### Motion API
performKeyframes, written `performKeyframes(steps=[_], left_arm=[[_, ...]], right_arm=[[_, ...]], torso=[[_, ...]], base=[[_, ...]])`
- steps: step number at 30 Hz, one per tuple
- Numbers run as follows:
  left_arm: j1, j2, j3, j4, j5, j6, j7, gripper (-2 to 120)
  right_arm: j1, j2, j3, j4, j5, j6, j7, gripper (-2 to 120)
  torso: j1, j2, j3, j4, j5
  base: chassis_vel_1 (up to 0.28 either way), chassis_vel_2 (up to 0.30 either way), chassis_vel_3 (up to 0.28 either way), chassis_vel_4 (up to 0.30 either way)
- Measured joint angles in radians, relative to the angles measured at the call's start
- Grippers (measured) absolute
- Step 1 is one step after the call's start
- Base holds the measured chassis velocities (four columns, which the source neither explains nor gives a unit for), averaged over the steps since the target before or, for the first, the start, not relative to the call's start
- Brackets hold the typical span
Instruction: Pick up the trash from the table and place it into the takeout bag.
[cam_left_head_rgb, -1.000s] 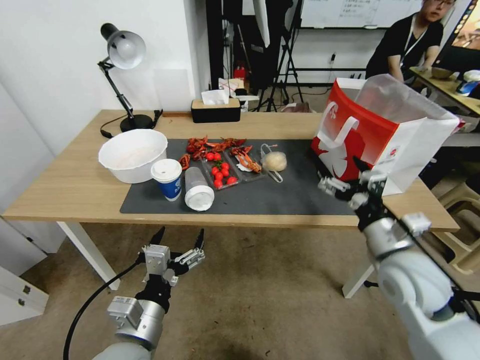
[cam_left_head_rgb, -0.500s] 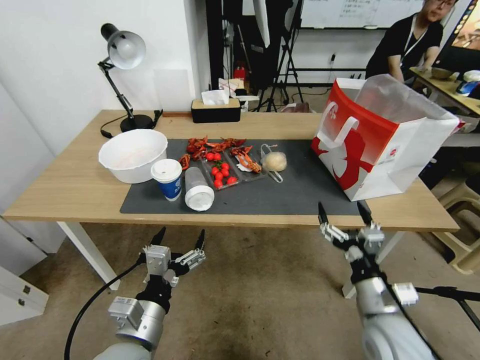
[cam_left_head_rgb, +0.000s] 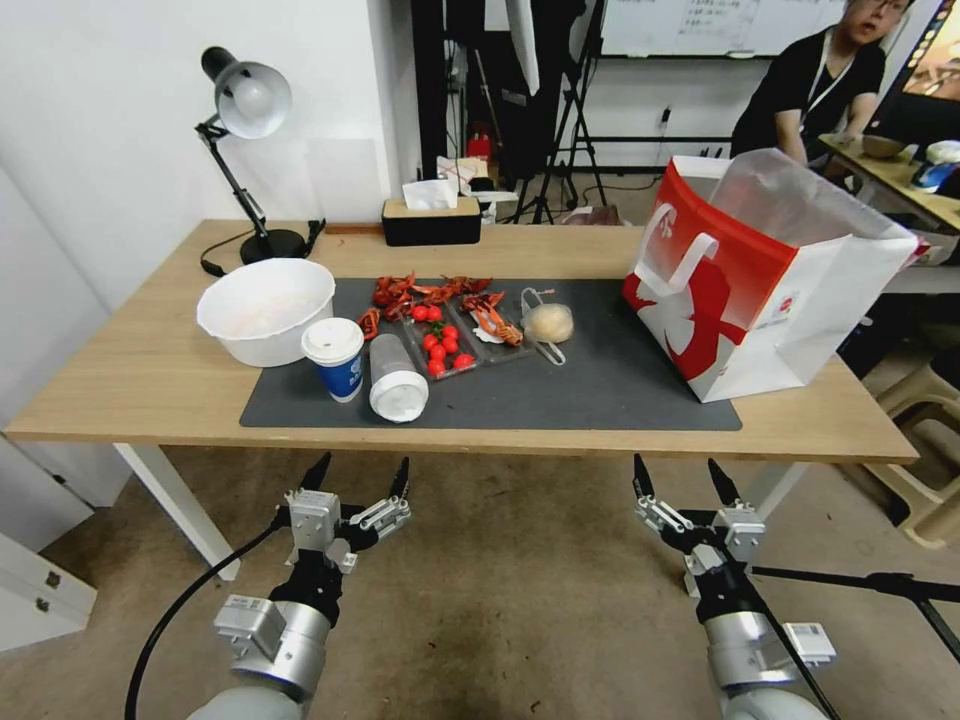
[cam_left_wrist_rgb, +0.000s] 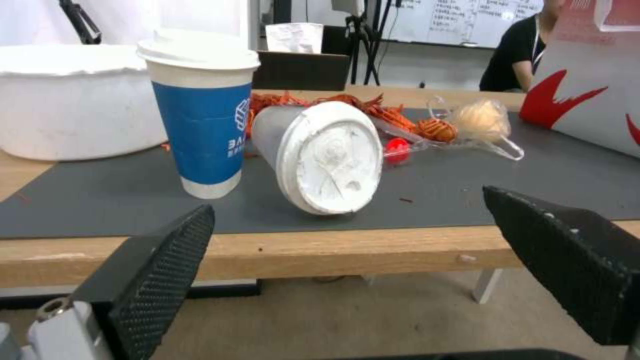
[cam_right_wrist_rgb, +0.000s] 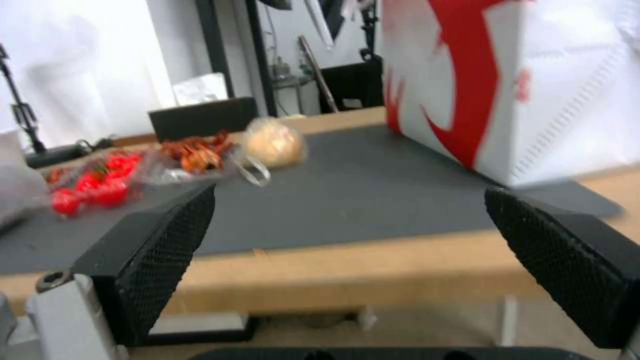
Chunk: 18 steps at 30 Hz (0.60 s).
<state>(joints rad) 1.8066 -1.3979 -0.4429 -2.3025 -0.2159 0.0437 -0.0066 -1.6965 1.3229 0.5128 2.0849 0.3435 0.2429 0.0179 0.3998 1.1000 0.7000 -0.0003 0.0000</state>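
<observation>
Right arm pulled back from the bag

The right pincer (cam_left_head_rgb: 679, 477), which a second earlier sat up over the near right corner of the surface (cam_left_head_rgb: 150, 380) just in front of the takeout bag (cam_left_head_rgb: 770, 270), dropped and drew back toward the robot. It passed the front edge half a second ago and ended slightly higher than the surface and in front of it, over the floor, its fingers spread and pointing forward, level with the left pincer (cam_left_head_rgb: 360, 473).
</observation>
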Motion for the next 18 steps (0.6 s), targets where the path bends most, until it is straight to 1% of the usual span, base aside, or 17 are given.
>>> performKeyframes(steps=[1, 2, 3, 4, 7, 8, 9, 11, 12, 14, 16, 18], left_arm=[[0.000, 0.000, 0.000, 0.000, 0.000, 0.000, 0.000, 100], [0.001, -0.001, 0.000, 0.000, 0.000, -0.001, 0.000, 100], [0.001, -0.002, 0.000, 0.000, 0.001, -0.003, 0.000, 100], [0.001, -0.002, 0.000, 0.000, 0.001, -0.003, 0.000, 100], [0.003, -0.004, 0.002, 0.000, 0.005, -0.008, 0.001, 100], [0.005, -0.005, 0.003, 0.000, 0.007, -0.008, 0.003, 100], [0.005, -0.005, 0.003, 0.000, 0.007, -0.008, 0.003, 100], [0.005, -0.007, 0.005, -0.003, 0.013, -0.008, 0.007, 100], [0.005, -0.007, 0.005, -0.003, 0.013, -0.008, 0.007, 100], [0.006, -0.009, 0.007, -0.007, 0.015, -0.008, 0.007, 100], [0.007, -0.009, 0.007, -0.007, 0.016, -0.008, 0.008, 100], [0.008, -0.010, 0.008, -0.007, 0.017, -0.008, 0.008, 100]], right_arm=[[0.000, 0.000, 0.000, 0.000, 0.000, 0.000, 0.000, 100], [0.042, -0.009, -0.009, 0.000, 0.007, -0.016, 0.000, 100], [0.083, -0.019, -0.020, -0.002, 0.015, -0.034, 0.001, 100], [0.083, -0.019, -0.020, -0.002, 0.015, -0.034, 0.001, 100], [0.194, -0.043, -0.046, -0.028, 0.037, -0.078, 0.004, 100], [0.250, -0.057, -0.063, -0.047, 0.056, -0.107, 0.009, 100], [0.250, -0.057, -0.063, -0.047, 0.056, -0.107, 0.009, 100], [0.340, -0.073, -0.091, -0.081, 0.080, -0.151, 0.016, 100], [0.340, -0.073, -0.091, -0.081, 0.080, -0.151, 0.016, 100], [0.404, -0.082, -0.114, -0.106, 0.097, -0.183, 0.025, 100], [0.415, -0.083, -0.118, -0.111, 0.101, -0.189, 0.027, 100], [0.461, -0.086, -0.136, -0.130, 0.117, -0.213, 0.036, 100]], torso=[[0.000, 0.000, 0.000, 0.0000, 0.0000], [0.000, 0.000, 0.000, 0.0006, 0.0002], [0.000, 0.000, 0.000, 0.0003, 0.0000], [0.000, 0.000, 0.000, 0.0003, 0.0000], [0.000, 0.000, 0.000, 0.0005, 0.0000], [0.000, 0.000, 0.000, 0.0005, 0.0000], [0.000, 0.000, 0.000, 0.0005, 0.0000], [0.000, 0.000, 0.000, 0.0003, -0.0001], [0.000, 0.000, 0.000, 0.0003, -0.0001], [0.000, 0.000, 0.000, 0.0003, 0.0000], [0.000, 0.000, 0.000, 0.0003, 0.0000], [0.000, 0.000, 0.000, 0.0003, 0.0000]], base=[[0.000, 0.000, 0.000, 0.000], [0.000, 0.000, 0.000, 0.000], [0.000, 0.000, 0.000, 0.000], [0.000, 0.000, 0.000, 0.000], [0.000, 0.000, 0.000, 0.000], [0.000, 0.000, 0.000, 0.000], [0.000, 0.000, 0.000, 0.000], [0.000, 0.000, 0.000, 0.000], [0.000, 0.000, 0.000, 0.000], [0.000, 0.000, 0.000, 0.000], [0.000, 0.000, 0.000, 0.000], [0.000, 0.000, 0.000, 0.000]])
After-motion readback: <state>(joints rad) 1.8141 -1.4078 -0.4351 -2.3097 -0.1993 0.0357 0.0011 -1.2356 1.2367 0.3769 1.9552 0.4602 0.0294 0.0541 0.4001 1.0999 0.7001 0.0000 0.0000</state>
